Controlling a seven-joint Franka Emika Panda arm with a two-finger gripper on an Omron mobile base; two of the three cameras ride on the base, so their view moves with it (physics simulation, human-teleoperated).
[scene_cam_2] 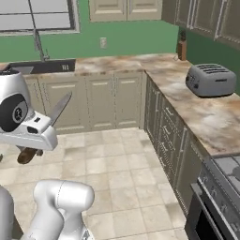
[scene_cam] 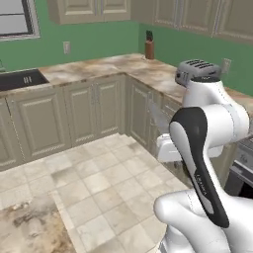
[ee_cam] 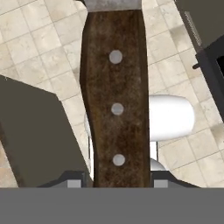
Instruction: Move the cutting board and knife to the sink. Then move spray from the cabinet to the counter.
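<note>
The gripper (ee_cam: 117, 181) is clamped on the knife (scene_cam_2: 51, 119) by its handle, the two fingertips pressing the handle's sides near its butt end. In the right base view the blade points up toward 1 o'clock from the hand, the dark handle butt poking out below it toward 7 o'clock, all of it held in the air above the tiled floor. The knife's long axis runs straight up the hand view, 6 to 12 o'clock.

The sink (scene_cam_2: 42, 66) lies from the knife at about 12 o'clock in that right base view, well apart, set into the far counter (scene_cam_2: 122, 63) under the window, with the faucet (scene_cam_2: 37, 40) rising beside it. The carry looks like it calls for a forward reach over the counter edge, blade leading.

The handle is rough dark brown wood with three pale round rivets; the blade is smooth silver-grey, tapering to a point. The counter is glossy beige-brown marble; the basin is dark and flat-walled
</note>
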